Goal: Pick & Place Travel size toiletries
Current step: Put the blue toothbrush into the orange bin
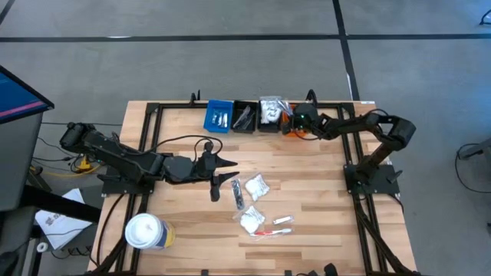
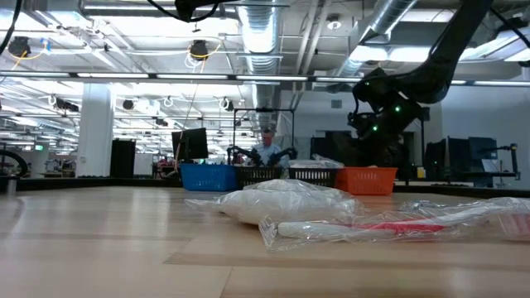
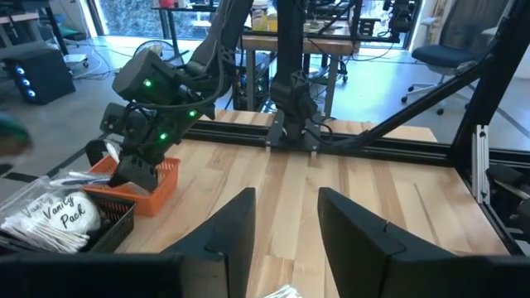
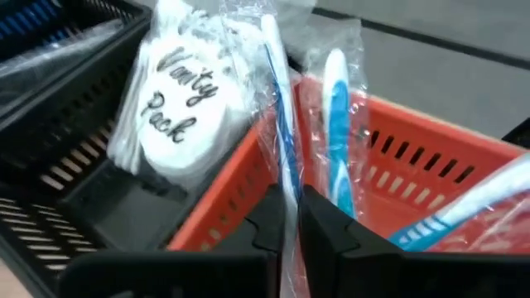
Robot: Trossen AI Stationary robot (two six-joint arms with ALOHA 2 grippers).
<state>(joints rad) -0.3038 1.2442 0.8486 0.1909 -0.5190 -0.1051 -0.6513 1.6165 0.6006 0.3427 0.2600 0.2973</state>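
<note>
My right gripper (image 4: 290,211) is at the orange bin (image 1: 295,129) at the table's far edge, shut on a wrapped blue-and-white toothbrush (image 4: 277,91). Another blue toothbrush (image 4: 335,124) stands in that bin. The black bin (image 4: 99,207) beside it holds "Vanity Pack" sachets (image 4: 178,108). On the table's middle lie two white sachets (image 1: 255,186) (image 1: 252,221), a black comb (image 1: 238,193), a wrapped red-and-white toothbrush and a small white packet. My left gripper (image 1: 228,173) hovers open left of them, with nothing between its fingers (image 3: 240,223). My right gripper pinches the toothbrush's clear wrapper (image 4: 287,186) between its two fingers, which slant down from the table's right. The toothbrush stands up past the fingers over the orange bin's wall (image 4: 240,174), along them. The fingers hide its lower end.
A blue bin (image 1: 219,116) and a second black bin (image 1: 245,117) stand in the same row at the far edge. A large white tub with a yellow label (image 1: 146,231) stands at the near left. Black frame rails (image 1: 146,130) border the table.
</note>
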